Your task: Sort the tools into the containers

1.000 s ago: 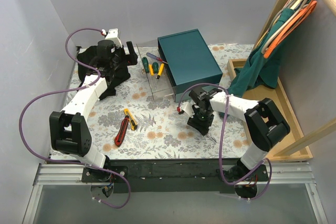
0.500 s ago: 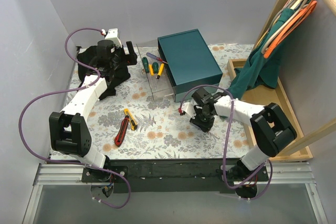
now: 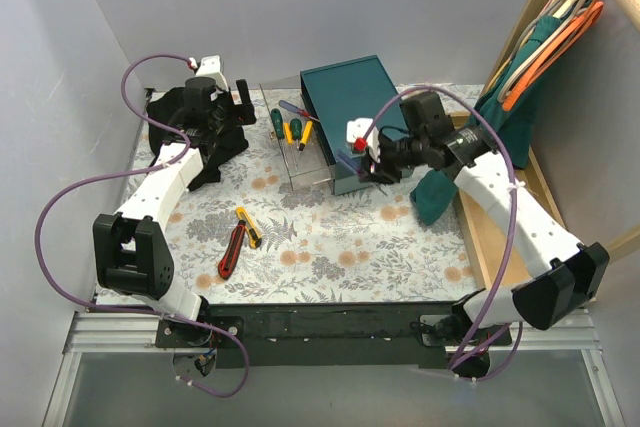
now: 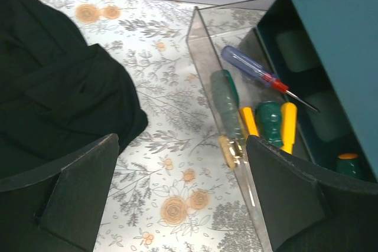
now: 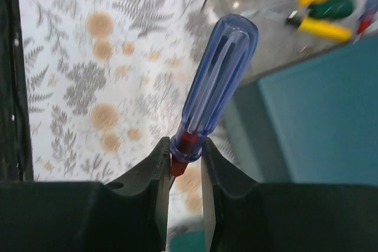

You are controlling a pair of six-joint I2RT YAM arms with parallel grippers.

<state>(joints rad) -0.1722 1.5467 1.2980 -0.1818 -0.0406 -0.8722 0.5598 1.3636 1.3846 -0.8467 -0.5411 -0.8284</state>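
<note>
My right gripper (image 5: 185, 157) is shut on a blue-handled screwdriver (image 5: 215, 81) at its red collar, handle pointing away. In the top view the right gripper (image 3: 372, 165) hangs above the table by the front corner of the dark teal box (image 3: 360, 112). The clear tray (image 3: 300, 169) beside the box holds green and yellow screwdrivers (image 4: 270, 122) and another blue one (image 4: 251, 66). A red knife (image 3: 231, 250) and a yellow knife (image 3: 248, 227) lie on the floral table. My left gripper (image 4: 183, 196) is open and empty, high over the table left of the tray wall (image 4: 204, 45).
A black cloth (image 4: 53, 87) lies at the back left under the left arm. A teal cloth (image 3: 435, 197) hangs from the rack at the right, next to a wooden tray (image 3: 545, 197). Purple cables loop off both arms.
My right arm has risen from the middle of the table and swung back towards the teal box, carrying the blue screwdriver. The left arm has hardly moved.
</note>
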